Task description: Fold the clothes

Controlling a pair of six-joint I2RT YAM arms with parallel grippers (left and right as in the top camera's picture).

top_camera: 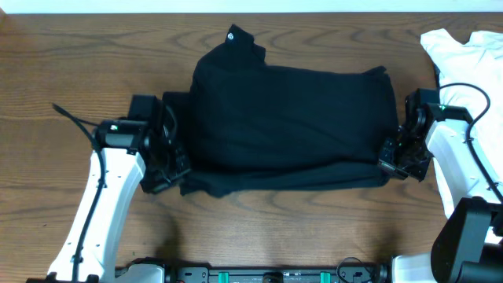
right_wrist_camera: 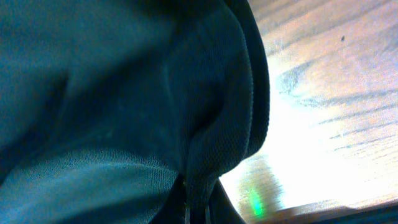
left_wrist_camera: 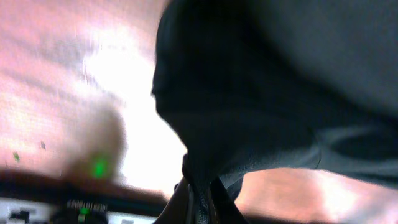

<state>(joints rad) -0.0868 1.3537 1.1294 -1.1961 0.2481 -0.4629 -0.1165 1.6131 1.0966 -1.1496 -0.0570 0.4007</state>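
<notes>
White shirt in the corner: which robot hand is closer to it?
Right. The right gripper pinches the black shirt at its right edge, a short way from the white shirt. The left gripper pinches the opposite edge, with the whole black shirt in between.

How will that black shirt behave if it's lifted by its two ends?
Probably floppy: the black shirt lies in soft folds, bunching at the left pincer. Likely light, as the fabric looks thin. It would probably sag between grips.
</notes>
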